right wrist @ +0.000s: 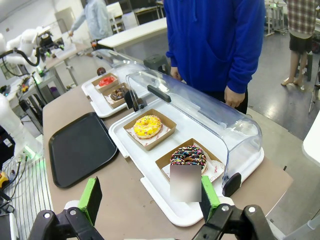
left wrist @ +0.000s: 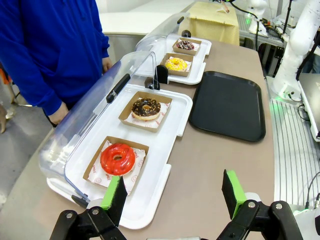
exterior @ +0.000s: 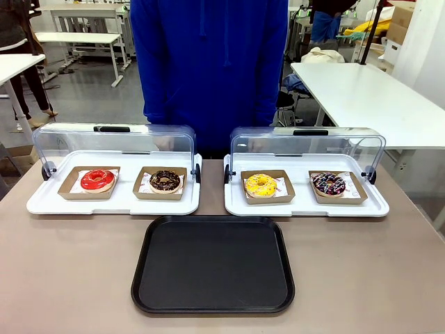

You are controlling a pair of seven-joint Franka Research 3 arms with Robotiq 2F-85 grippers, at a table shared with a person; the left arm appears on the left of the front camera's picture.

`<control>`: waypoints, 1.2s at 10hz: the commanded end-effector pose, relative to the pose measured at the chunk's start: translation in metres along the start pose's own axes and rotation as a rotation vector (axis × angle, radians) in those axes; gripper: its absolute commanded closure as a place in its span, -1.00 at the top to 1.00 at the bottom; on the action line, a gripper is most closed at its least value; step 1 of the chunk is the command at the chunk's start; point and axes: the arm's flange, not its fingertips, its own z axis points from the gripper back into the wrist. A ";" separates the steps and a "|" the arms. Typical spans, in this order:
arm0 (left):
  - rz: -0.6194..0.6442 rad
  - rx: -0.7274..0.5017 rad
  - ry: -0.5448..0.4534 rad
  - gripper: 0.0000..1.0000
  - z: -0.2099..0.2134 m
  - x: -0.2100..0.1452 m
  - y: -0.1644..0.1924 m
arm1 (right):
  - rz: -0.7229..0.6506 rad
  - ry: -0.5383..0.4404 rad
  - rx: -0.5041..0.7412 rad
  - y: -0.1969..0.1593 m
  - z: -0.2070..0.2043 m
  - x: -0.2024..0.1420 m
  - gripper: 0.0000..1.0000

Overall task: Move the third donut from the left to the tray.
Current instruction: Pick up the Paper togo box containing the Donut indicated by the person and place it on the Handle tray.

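The yellow-iced donut (exterior: pixel 261 185) lies in its brown cardboard box on the right white tray, third from the left; it also appears in the wrist views as the yellow donut (left wrist: pixel 176 64) (right wrist: pixel 147 126). The black tray (exterior: pixel 213 264) sits bare in front of both white trays, also seen as the black tray (left wrist: pixel 229 104) (right wrist: pixel 80 147). My left gripper (left wrist: pixel 172 192) stands open, held high and back, short of the left white tray. My right gripper (right wrist: pixel 150 197) is open too, held high and back, short of the right white tray, holding nothing.
A red donut (exterior: pixel 97 179) and a chocolate donut (exterior: pixel 165 181) rest in boxes on the left white tray (exterior: pixel 42 202). A dark sprinkled donut (exterior: pixel 328 184) shares the right white tray (exterior: pixel 375 207). Both clear lids (exterior: pixel 111 139) stand open. A person in a blue top (exterior: pixel 208 62) stands behind.
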 end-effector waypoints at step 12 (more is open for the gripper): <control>-0.011 -0.010 -0.002 1.00 0.001 0.001 -0.002 | 0.013 -0.017 0.004 0.000 0.000 0.002 1.00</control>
